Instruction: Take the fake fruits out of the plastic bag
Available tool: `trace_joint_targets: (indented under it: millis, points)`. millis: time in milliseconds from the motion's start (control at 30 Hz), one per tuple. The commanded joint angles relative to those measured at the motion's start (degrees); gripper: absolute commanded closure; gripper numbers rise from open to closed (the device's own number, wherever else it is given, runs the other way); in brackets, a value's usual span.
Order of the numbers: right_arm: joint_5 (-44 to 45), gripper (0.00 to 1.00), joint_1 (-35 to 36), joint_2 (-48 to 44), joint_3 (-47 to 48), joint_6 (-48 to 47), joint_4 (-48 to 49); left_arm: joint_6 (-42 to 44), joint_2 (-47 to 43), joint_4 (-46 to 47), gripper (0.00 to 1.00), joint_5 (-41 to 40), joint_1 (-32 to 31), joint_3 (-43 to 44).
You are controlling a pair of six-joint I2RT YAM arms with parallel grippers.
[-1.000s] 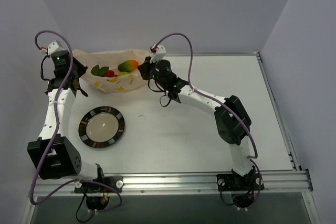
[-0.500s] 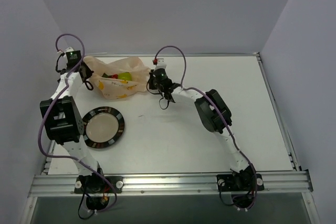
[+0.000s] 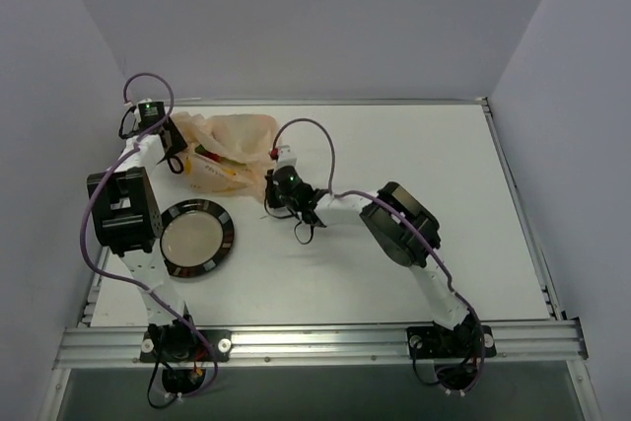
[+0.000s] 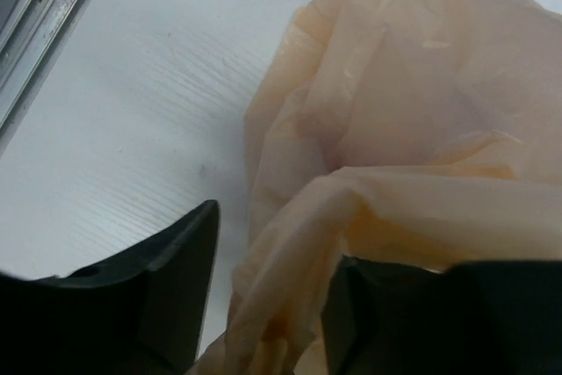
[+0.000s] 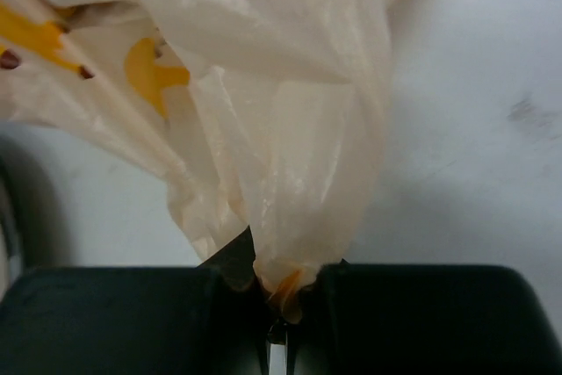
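Note:
The plastic bag (image 3: pixel 232 140) lies crumpled at the back left of the table, pale peach with yellow prints. My left gripper (image 3: pixel 177 157) is at its left end. In the left wrist view its jaws stand apart around a loose fold of the bag (image 4: pixel 386 129), and the left gripper (image 4: pixel 274 243) is open. My right gripper (image 3: pixel 268 187) is at the bag's near right corner. In the right wrist view the right gripper (image 5: pixel 285 283) is shut on a bunched bit of the bag (image 5: pixel 281 129). The fake fruits are almost hidden; only a speck of red and green (image 3: pixel 203 154) shows through the film.
A round black-rimmed plate (image 3: pixel 229 234) sits on the table just in front of the bag, beside the left arm. The table's left metal rail (image 4: pixel 35 6) runs close to the left gripper. The back wall stands right behind the bag.
The left gripper has opened and let go of the bag. The right gripper has pulled its corner forward and left. The bag has collapsed over the fruits, which showed plainly before.

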Motion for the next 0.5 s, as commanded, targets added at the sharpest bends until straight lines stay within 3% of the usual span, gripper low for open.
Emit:
trace_joint_targets:
  millis: [0, 100, 133, 167, 233, 333, 467]
  points:
    - [1.7, 1.0, 4.36, -9.4, -5.26, 0.99, 4.68, 1.22, -1.62, 0.11, 0.48, -0.02, -1.25, 4.38]
    - [3.37, 0.98, 4.11, -13.28, -7.22, 0.9, 4.08, -0.28, -5.74, 0.64, 0.3, 1.65, -2.22, 1.68]
    - [3.9, 0.95, 3.58, -13.99, -7.4, 0.64, 3.64, -2.02, -8.8, 1.34, 0.18, 2.27, -2.57, 0.44]
    - [4.16, 0.85, 3.32, -14.7, -7.31, 0.28, 2.76, -3.26, -10.4, 1.78, 0.13, 3.06, -2.48, -1.14]
    - [4.17, 0.76, 2.96, -16.28, -7.4, 0.11, 2.05, -6.6, -15.39, 2.83, 0.03, 6.74, -2.4, -5.27]
    - [4.34, 0.64, 2.96, -18.48, -8.19, 0.11, 1.88, -8.8, -21.28, 1.88, 0.06, 9.03, -2.48, -8.96]
    - [4.86, 0.3, 3.14, -21.55, -8.98, -0.24, -0.75, -9.16, -28.16, -1.9, 0.06, 9.04, -2.31, -12.49]
